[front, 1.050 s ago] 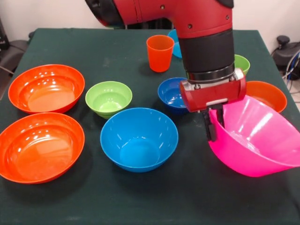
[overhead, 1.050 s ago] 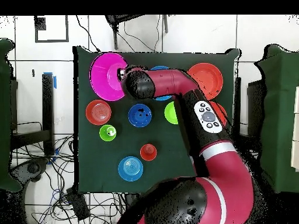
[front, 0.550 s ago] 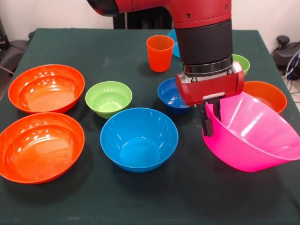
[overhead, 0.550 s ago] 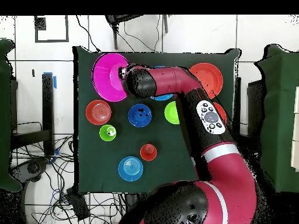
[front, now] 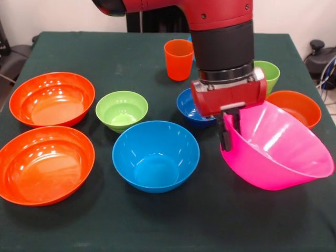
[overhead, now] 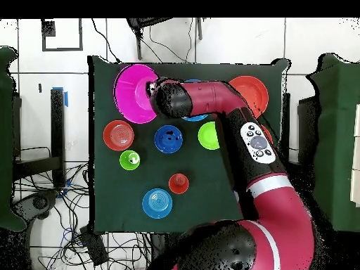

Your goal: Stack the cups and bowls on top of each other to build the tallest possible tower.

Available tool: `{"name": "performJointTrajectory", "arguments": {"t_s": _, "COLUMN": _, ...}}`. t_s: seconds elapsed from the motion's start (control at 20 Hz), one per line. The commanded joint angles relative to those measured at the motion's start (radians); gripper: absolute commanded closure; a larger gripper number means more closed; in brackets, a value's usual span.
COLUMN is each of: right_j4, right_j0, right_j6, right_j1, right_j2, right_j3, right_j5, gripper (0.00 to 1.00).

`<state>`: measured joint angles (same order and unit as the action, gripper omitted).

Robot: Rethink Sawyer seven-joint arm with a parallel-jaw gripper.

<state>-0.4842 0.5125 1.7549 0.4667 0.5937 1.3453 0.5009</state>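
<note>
Pincer clamping tilted pink bowl rim

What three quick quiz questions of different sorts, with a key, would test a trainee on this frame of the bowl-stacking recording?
1. True or false: the pink bowl sits level on the table.
2. What is the gripper shut on?
A. the orange cup
B. the pink bowl's rim
C. the large blue bowl
3. Fill in: the lime green bowl has ___ stacked in it.

Key:
1. False; it is tilted, held by its rim.
2. B
3. nothing
</note>
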Motion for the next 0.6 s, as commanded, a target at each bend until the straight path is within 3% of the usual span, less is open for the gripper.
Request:
{"name": "performJointTrajectory", "arguments": {"t_s": 0.05, "right_j4": 0.001, "right_j0": 0.058, "right_j6": -0.149, "right_j1": 0.101, "right_j2": 0.000, "right_j3": 0.088, "right_j5": 0.173, "gripper": 1.00}}
{"name": "performJointTrajectory", "arguments": {"t_s": 0.25, "right_j4": 0.026, "right_j0": 0.085, "right_j6": -0.119, "right_j1": 0.165, "right_j2": 0.001, "right_j3": 0.140, "right_j5": 0.207, "gripper": 1.00}}
{"name": "performJointTrajectory", "arguments": {"t_s": 0.6, "right_j4": 0.013, "right_j0": 0.088, "right_j6": -0.100, "right_j1": 0.199, "right_j2": -0.002, "right_j3": 0.162, "right_j5": 0.233, "gripper": 1.00}}
